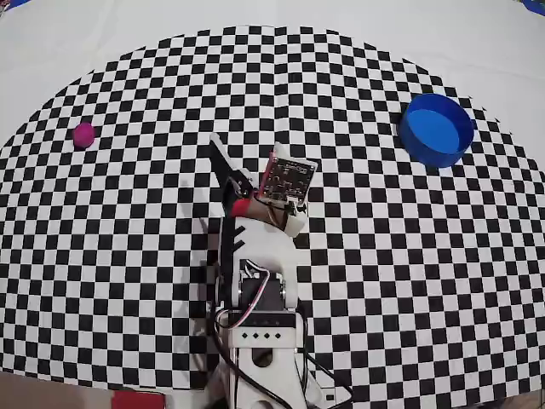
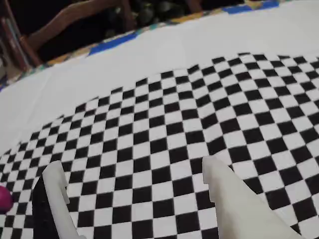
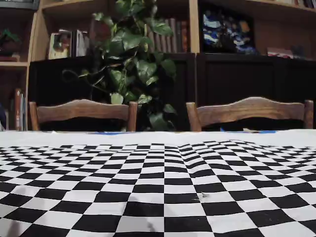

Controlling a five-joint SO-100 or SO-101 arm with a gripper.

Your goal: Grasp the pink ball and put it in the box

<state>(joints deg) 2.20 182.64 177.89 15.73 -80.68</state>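
Pink ball near checker edge, gripper agape

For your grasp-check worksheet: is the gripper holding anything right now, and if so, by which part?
Nothing is held. The gripper is open over bare checkered cloth, while the pink ball lies apart, far left in the overhead view.

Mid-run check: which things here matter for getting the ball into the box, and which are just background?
For the job:
- pink ball, at the left in the overhead view, untouched
- box, blue and round, far right, nothing in it
- hand, open and holding nothing

Just background:
- checkered mat
- two wooden chairs
- leafy plant
- bookshelves
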